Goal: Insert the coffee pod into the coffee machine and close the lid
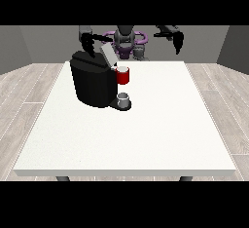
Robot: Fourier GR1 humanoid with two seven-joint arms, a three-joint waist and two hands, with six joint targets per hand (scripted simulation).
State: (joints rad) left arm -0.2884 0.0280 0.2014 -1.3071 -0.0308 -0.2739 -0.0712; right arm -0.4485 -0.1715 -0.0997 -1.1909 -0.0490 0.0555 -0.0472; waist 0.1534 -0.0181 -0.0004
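The black coffee machine [92, 83] stands on the table's left half. Its grey lid [108, 55] is tilted up and open. At the machine's front is a red pod holder [123, 77] with a small light pod [122, 69] showing at its top. A grey cup [123, 99] sits on the drip tray below. The hand at the view's left [88, 43] hangs over the machine's rear top, just left of the lid, fingers pointing down and holding nothing. The hand at the view's right [178, 40] is raised beyond the table's far edge, away from the machine, fingers hanging relaxed.
The white table [146, 134] spreads wide in front of and to the right of the machine. The robot's torso [125, 41] stands behind the far edge. Wooden floor surrounds the table.
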